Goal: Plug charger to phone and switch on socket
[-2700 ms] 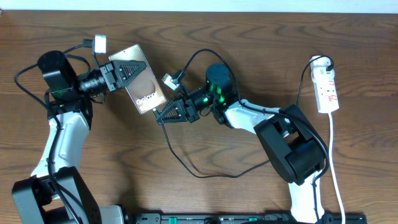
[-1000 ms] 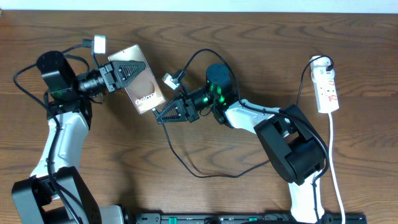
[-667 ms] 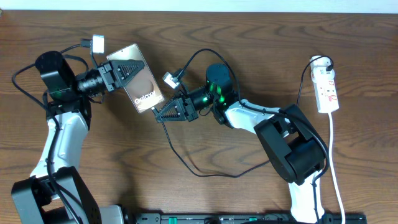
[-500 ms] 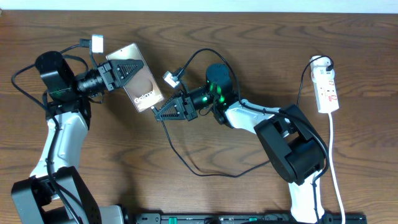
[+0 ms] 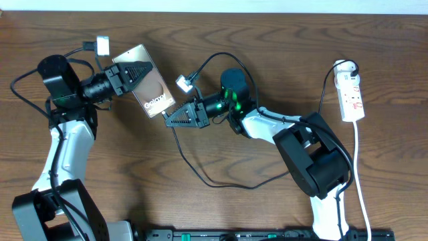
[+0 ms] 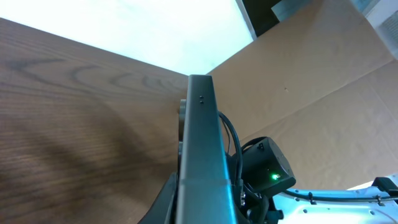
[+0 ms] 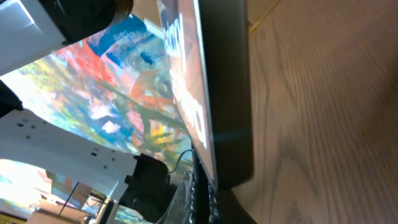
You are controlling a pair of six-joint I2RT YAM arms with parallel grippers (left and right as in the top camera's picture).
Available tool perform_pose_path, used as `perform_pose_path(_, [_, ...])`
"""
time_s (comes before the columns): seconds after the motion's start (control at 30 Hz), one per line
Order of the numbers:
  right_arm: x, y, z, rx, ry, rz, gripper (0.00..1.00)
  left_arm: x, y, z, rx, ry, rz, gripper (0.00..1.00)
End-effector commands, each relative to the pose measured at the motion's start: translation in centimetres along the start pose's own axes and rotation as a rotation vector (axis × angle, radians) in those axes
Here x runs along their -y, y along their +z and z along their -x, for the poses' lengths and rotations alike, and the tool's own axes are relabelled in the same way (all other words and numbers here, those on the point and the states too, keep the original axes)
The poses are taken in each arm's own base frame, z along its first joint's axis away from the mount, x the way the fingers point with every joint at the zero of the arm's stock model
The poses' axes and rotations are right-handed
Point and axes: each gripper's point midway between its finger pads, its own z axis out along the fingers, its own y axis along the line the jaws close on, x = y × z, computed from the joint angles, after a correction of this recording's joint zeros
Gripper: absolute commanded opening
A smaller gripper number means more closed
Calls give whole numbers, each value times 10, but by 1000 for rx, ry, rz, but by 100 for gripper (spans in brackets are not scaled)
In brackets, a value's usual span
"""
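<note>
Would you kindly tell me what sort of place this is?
Probably a robotics lab bench: a left arm and right arm at a wooden table, a socket, and a cardboard backdrop.

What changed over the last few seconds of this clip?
The left gripper, clamped on the phone, carried it slightly up and left. The right gripper with the charger followed toward the phone's lower end. Nothing was grasped or released. The socket stayed put.
</note>
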Motion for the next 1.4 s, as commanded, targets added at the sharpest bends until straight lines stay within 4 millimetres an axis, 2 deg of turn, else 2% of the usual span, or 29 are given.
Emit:
perform_pose_path(0.0, [17, -4, 34, 163, -8, -113, 1, 19, 3, -10, -66, -5, -80, 8])
perform_pose_path(0.47, [17, -4, 34, 167, -6, -116, 1, 15, 3, -7, -49, -2, -61, 7])
perform_pose_path(0.7, [13, -2, 23, 106, 11, -79, 1, 11, 3, 3, -9, 38, -28, 7])
perform_pose_path(0.93, [30, -3, 2, 47, 93, -116, 1, 13, -1, 14, 29, 46, -18, 7])
perform_pose_path(1.13, [30, -3, -4, 24, 99, -106, 1, 9, -13, 22, 60, 45, 1, 7])
perform_pose_path(1.27, [46, -12, -8, 42, 204, -166, 1, 3, -26, 29, 91, 19, 24, 7])
perform_pose_path(1.37, [77, -28, -17, 83, 345, -299, 1, 1, -35, 31, 97, 17, 25, 7])
